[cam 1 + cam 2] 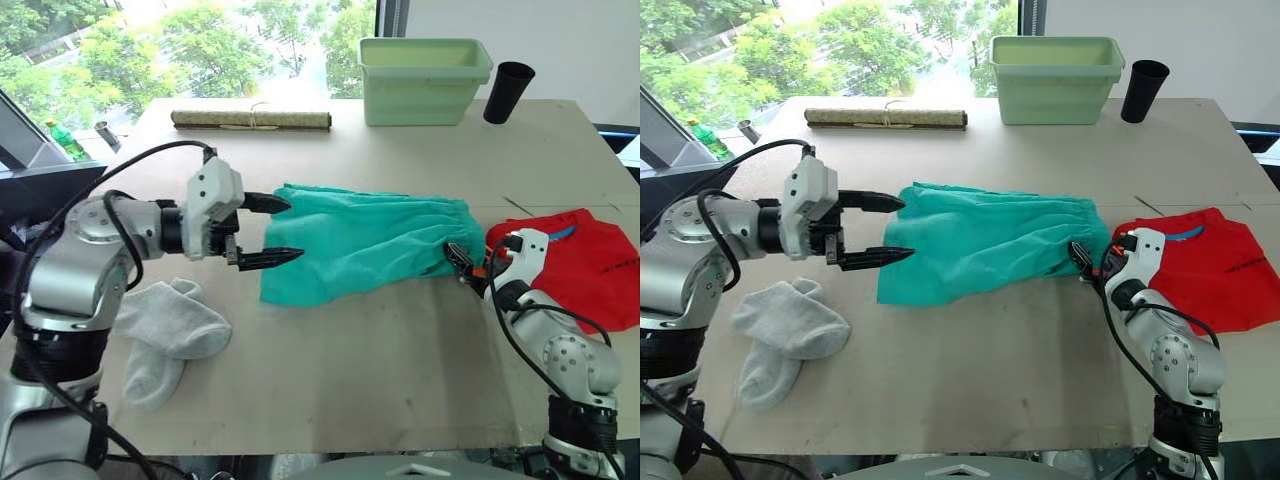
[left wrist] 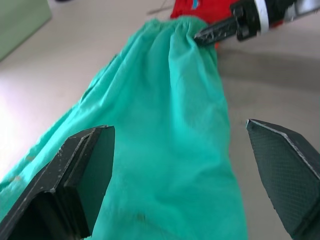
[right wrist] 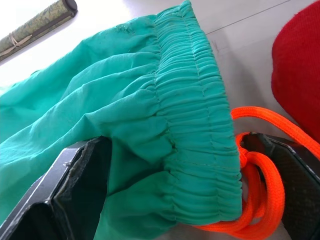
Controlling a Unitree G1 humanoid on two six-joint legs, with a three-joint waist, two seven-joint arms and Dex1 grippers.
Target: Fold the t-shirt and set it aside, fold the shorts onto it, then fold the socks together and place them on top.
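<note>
The shorts lie stretched across the middle of the worktop, long axis running side to side, a claw at each end. At the hem end, the left claw hovers with its fingers spread wide, one above the other, just short of the cloth and not touching it. At the waistband end, the right claw has its fingers parted around the gathered elastic, cloth sitting between them; I judge it set to pinch but not yet clamped.

The t-shirt sits folded off to the right, beside the right arm, so the shorts have only a short trip that way and the right arm is the nearer one. The socks wait loose at the near left, by the left arm.

The right wrist view gives what the head views can't: the orange drawstring looped up against the waistband beside one finger, a snag risk. The left wrist view looks straight down the length of the shorts to the right claw at the far end.
</note>
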